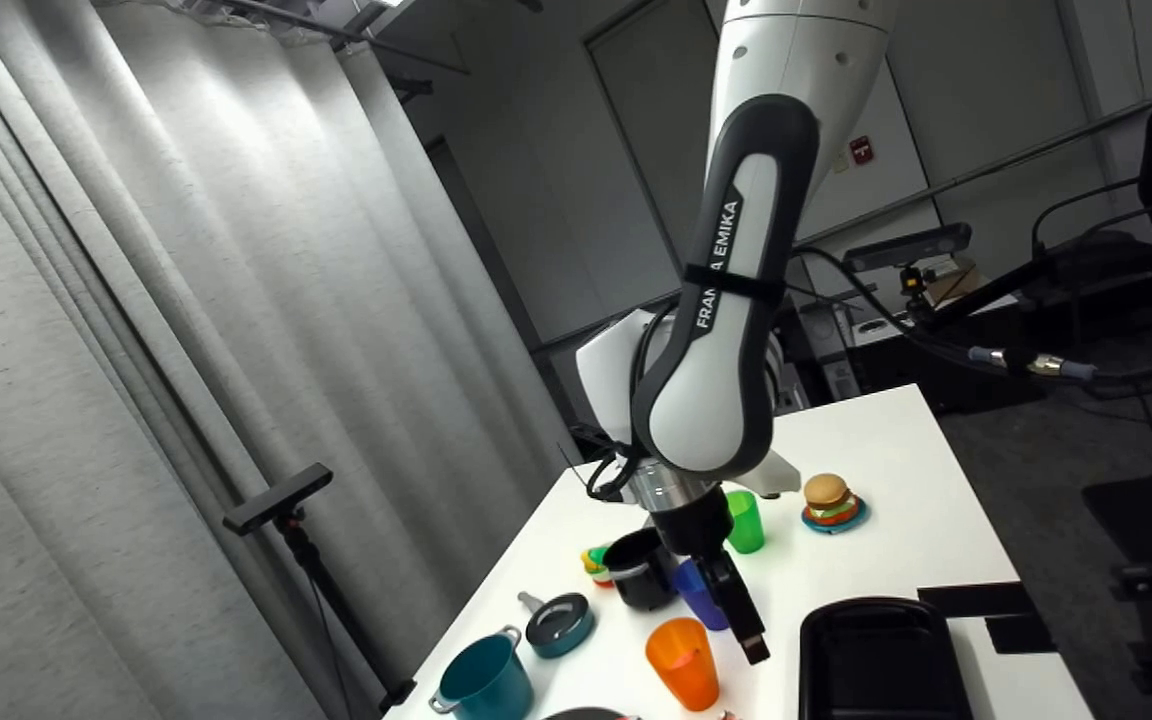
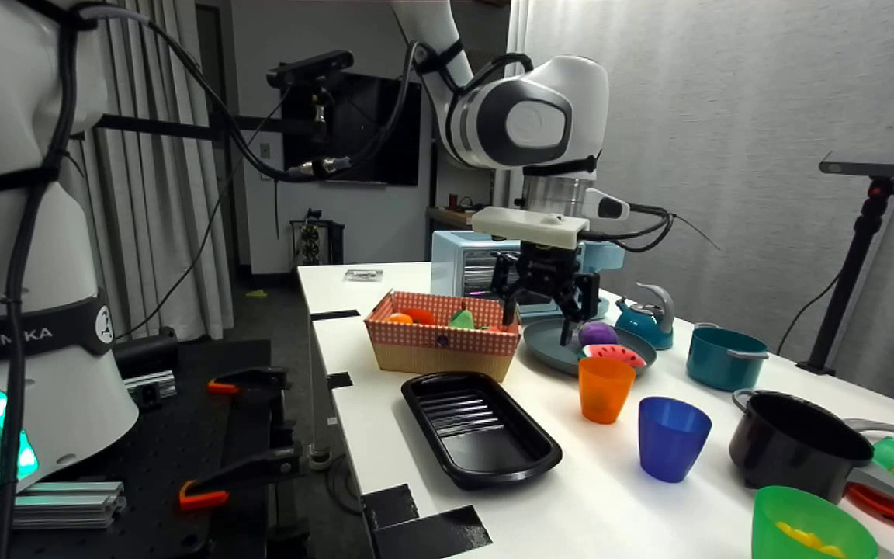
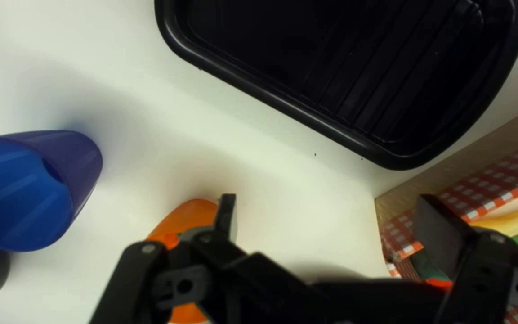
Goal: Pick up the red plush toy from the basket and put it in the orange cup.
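Gripper (image 3: 328, 225) spread wide, we hold nothing. Near one side of it a red toy (image 3: 170, 241) lies in the orange cup (image 3: 191, 216); near its other side sits the basket (image 2: 439, 359).

White, black-banded jointed arm (image 1: 756, 230) extended; silver cylindrical wrist (image 2: 556, 196) directed downward. Black two-fingered gripper (image 3: 332, 218) points down, fingers (image 3: 227, 211) well apart.

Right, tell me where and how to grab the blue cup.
I'd probably pinch the rim of the blue cup from above, on the side facing the black tray: it stands upright, mouth up, with a thin-looking wall; the black pot sits near its opposite side.
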